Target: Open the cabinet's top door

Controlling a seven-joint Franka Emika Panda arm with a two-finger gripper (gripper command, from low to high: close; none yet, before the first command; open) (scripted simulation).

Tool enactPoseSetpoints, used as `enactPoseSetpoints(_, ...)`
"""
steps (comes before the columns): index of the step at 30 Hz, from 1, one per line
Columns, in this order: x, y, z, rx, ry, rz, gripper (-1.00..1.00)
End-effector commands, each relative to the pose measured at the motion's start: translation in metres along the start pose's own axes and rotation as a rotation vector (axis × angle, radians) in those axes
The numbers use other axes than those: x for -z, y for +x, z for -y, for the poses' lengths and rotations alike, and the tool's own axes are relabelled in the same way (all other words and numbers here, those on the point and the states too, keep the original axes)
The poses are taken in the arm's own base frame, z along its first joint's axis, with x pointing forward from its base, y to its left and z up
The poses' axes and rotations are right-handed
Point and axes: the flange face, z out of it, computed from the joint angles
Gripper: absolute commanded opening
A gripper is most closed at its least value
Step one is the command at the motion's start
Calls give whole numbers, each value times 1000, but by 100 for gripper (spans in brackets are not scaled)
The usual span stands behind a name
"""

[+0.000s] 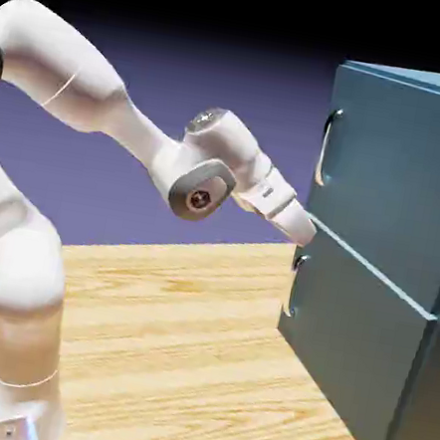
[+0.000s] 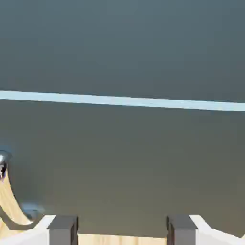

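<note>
Pale striped wood of a tabletop (image 1: 179, 308) runs beneath a white robot arm (image 1: 102, 103) and a teal-blue cabinet (image 1: 369, 259), set against a blue-violet backdrop (image 1: 122, 167) that darkens to black overhead. The arm arches over from the exterior view's left, its hand tilted downward near the seam (image 1: 373, 265) between the cabinet's two doors. The top door (image 1: 392, 182) sits above that seam, shut, its curved silver handle (image 1: 326, 146) upright near the edge on the exterior view's left, above the hand. Spread apart, the jaws of the gripper (image 2: 123, 230) pinch nothing, presumably left wide to straddle a handle. The hand appears pitched to come at the cabinet front at a slant, a pose that leaves it low for the job; a rise toward the upper handle and a flatter wrist seem called for.

Below the seam lies the lower door (image 1: 351, 337), with a matching lower handle (image 1: 295, 285) just beneath the hand. In the hand view that handle shows at the left edge, outside the space between the fingertips. It is the likeliest obstacle, one a finger could snag or mistake for the target. The flat door faces also leave little room for a forward move, and a push there would probably press the doors closed.
</note>
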Motion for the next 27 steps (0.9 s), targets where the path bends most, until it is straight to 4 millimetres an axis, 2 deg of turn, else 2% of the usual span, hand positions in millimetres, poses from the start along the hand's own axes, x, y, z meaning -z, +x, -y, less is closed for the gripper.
enactPoseSetpoints(1,4,5,2,-7,9,-13,0)
enactPoseSetpoints(8,35,33,16,-49,72,-99,0)
enactPoseSetpoints(14,59,48,28,-74,129,-170,0)
enactPoseSetpoints(20,80,54,41,-90,188,-237,0)
enactPoseSetpoints(27,97,51,58,-97,255,-311,0)
